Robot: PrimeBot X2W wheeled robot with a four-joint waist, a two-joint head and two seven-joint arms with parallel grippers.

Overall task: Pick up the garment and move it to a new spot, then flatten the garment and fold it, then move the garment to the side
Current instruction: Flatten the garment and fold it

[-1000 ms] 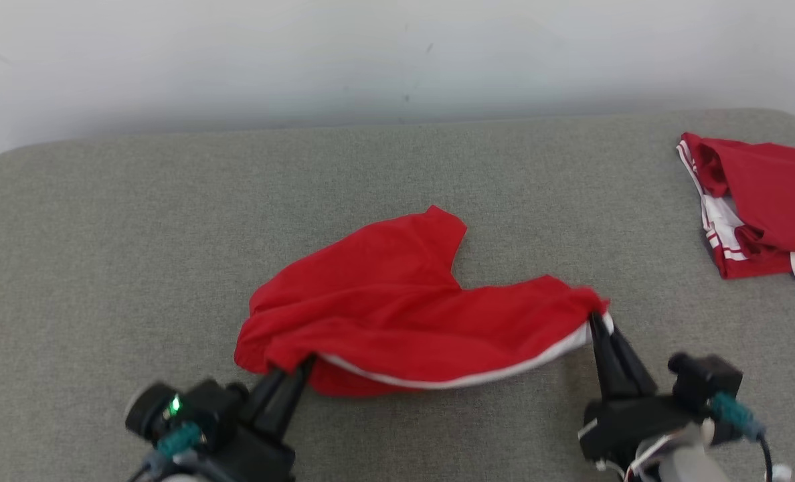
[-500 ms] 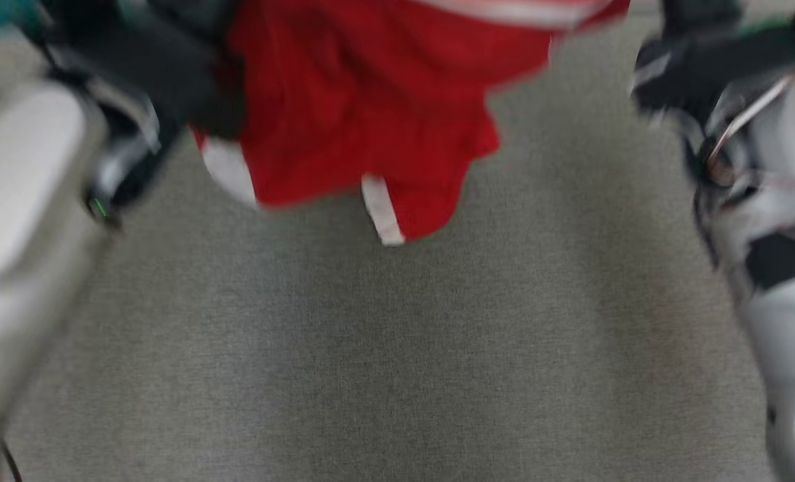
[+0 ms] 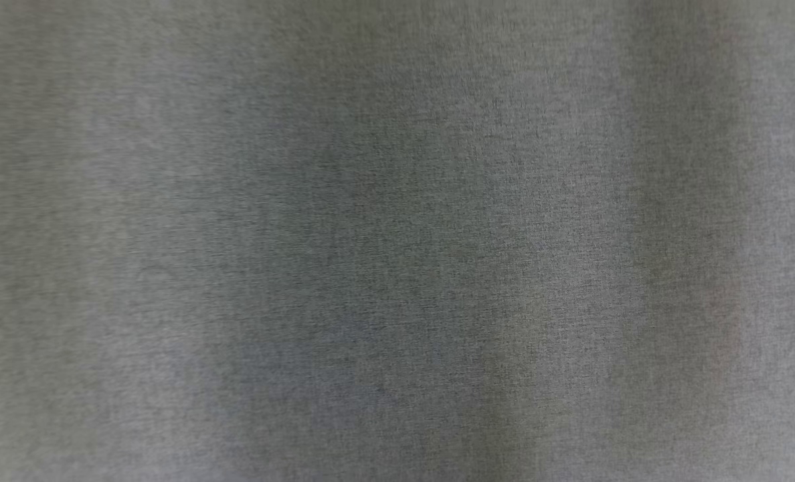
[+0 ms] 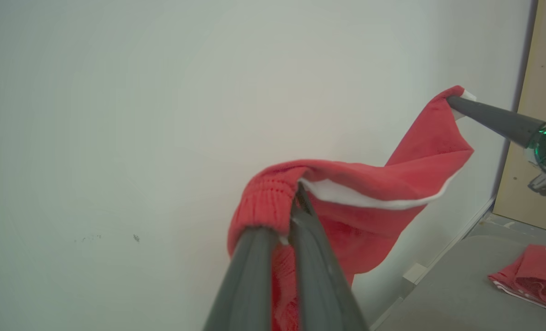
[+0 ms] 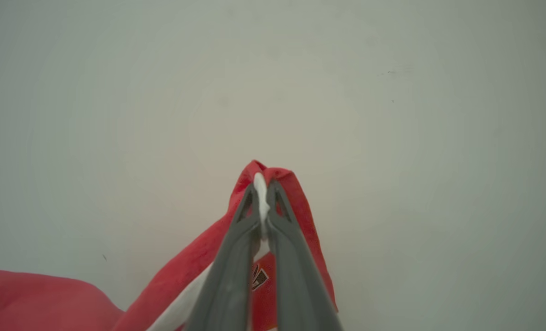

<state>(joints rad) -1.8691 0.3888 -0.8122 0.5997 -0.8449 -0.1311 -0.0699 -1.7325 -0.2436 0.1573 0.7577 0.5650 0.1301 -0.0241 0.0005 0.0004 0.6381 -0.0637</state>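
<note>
Open grey surface (image 3: 397, 241) below; garment (image 4: 392, 184) and pale wall (image 4: 116, 115) ahead; folded pile (image 4: 537, 276) aside.

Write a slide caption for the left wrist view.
Left hand and right hand, both shut, hold the red garment up before a white wall; a second red garment lies on the grey surface below.

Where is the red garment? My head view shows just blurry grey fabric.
Observer: The red garment hangs in the air before a pale wall, slung between both claws.
Operator: What grips it on the left?
Observer: The left claw is shut on its ribbed band.
Operator: And the right?
Observer: The right claw is shut on a corner with white trim.
</note>
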